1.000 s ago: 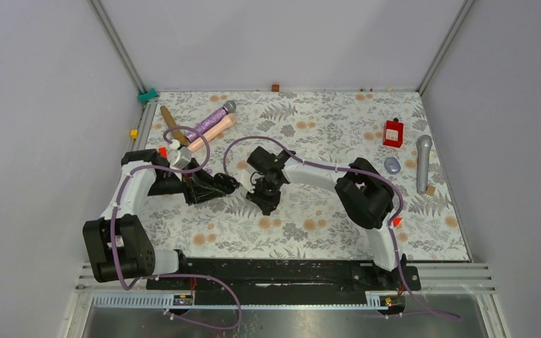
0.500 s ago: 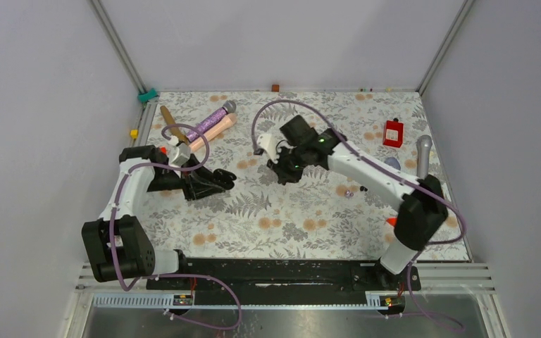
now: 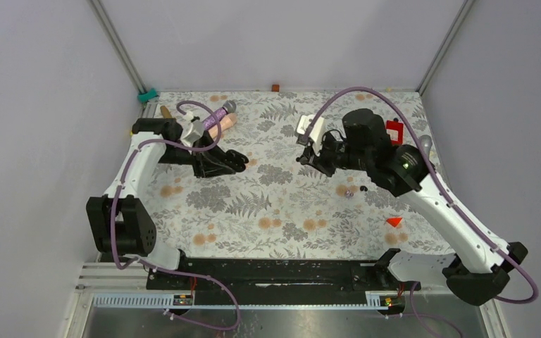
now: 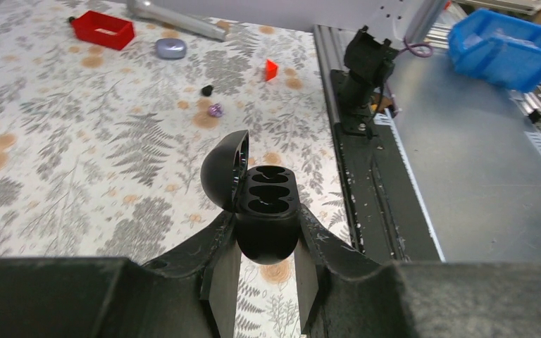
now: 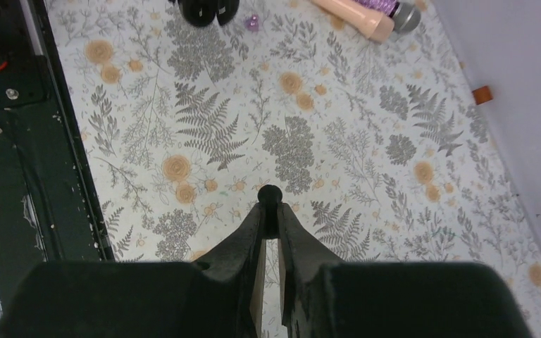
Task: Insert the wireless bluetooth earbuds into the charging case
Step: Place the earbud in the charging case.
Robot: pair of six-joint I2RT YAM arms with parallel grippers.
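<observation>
Above the table's point(image 3: 282, 211) far half, my right gripper point(image 5: 270, 211) pinches a black bud point(image 5: 270, 195) at its very tips, jaws pressed almost together around it and raised off the floral cloth. Well apart, toward the far-left corner, my left gripper point(image 4: 264, 229) clamps the black case point(image 4: 268, 204) by its lower body. The case's lid point(image 4: 224, 169) is swung open to one side and its wells face up. On the cloth under my right arm, a purple bud point(image 4: 215, 109) and a second black bud point(image 4: 207, 89) lie loose, near each other but not touching. Past them I see an orange wedge point(image 4: 270, 68), a lilac pod point(image 4: 170, 48), a red box point(image 4: 103, 29) and a silver microphone point(image 4: 176, 20). A pink microphone point(image 5: 352, 17) lies just behind my left gripper.
</observation>
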